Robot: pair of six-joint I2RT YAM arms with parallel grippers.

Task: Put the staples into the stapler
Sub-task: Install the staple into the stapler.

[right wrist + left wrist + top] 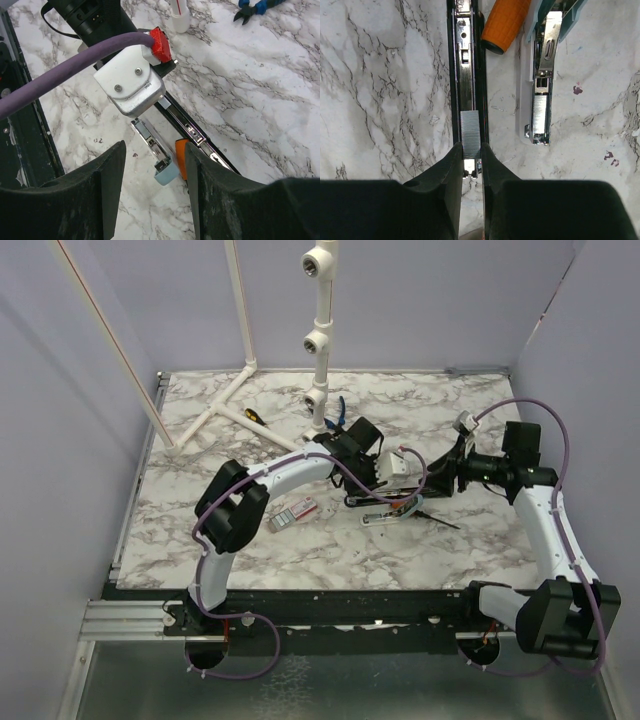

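The black stapler (pixel 481 70) lies open on the marble, its metal channel facing up and running away from my left wrist camera. A short grey strip of staples (pixel 470 131) sits over that channel. My left gripper (pixel 470 152) is shut on the strip's near end. The staples' white box with red marking (pixel 293 513) lies to the left. In the top view the stapler (pixel 365 502) lies at the table's middle, under the left gripper (pixel 385 483). My right gripper (pixel 154 150) stands open over the stapler's far end (pixel 200 137), holding nothing.
A smaller teal and white stapler lies open beside the black one. An orange-handled screwdriver (pixel 505 22) rests between them. Blue pliers (pixel 252 9), a yellow-handled screwdriver (pixel 255 415) and white pipe stands (pixel 318 330) are at the back.
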